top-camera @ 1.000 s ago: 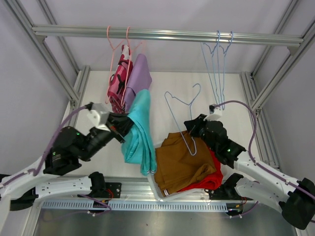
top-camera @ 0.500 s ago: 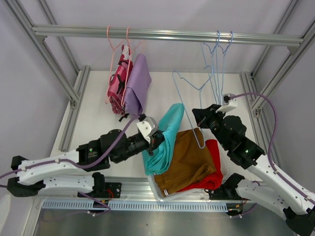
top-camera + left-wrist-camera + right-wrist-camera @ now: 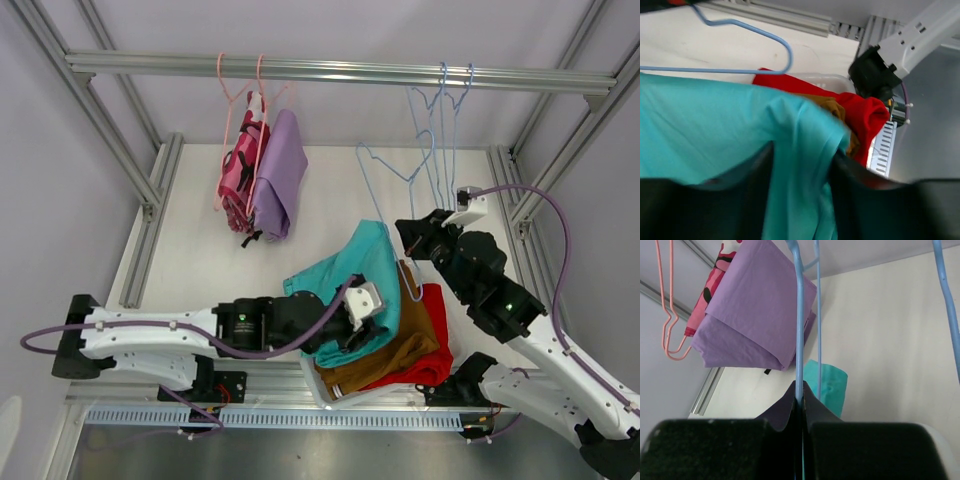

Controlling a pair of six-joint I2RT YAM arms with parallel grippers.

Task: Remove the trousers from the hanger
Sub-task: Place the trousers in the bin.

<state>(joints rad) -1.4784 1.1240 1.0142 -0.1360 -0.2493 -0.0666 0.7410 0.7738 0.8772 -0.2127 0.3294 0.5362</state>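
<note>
The left arm lies low and stretched out, reaching in from the left of the teal trousers, with its wrist turned down onto their near edge. The left gripper has its fingers a little apart with teal cloth filling the gap; whether they pinch it cannot be told. The right arm rises to the right of the teal trousers, its forearm angled up and inward. The right gripper, just beyond their far right corner, is clamped tight on the wire of a blue hanger.
</note>
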